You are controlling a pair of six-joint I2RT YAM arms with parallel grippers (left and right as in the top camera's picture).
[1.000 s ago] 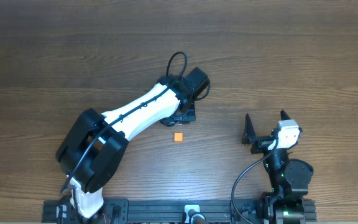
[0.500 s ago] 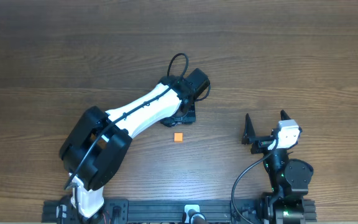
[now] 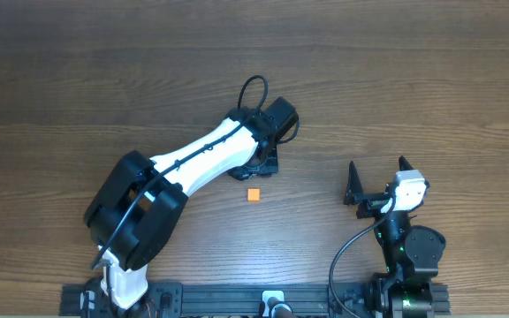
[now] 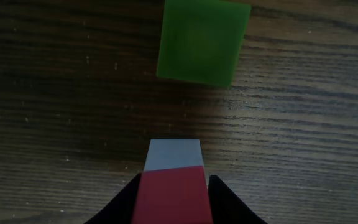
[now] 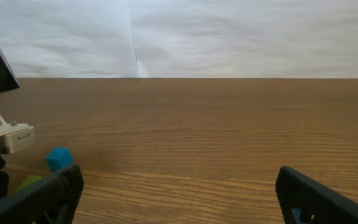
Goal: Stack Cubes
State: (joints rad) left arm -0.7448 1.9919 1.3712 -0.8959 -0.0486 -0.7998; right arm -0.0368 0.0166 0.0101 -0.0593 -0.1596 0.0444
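Cubes in five colours sit on or just above the wooden worktop (image 3: 104,71). The left claw (image 4: 174,178) is opening to let go of a red cube (image 4: 171,199), which sits on a pale grey one. A plain, matte green cube (image 4: 202,40) rests on the wood just ahead of it, not touching. A small orange cube (image 3: 253,195) lies near that claw, on the side toward the arm bases. A blue cube (image 5: 59,158) sits near the green one. The right claw (image 3: 376,184) is well apart from them, its fingers spread wide.
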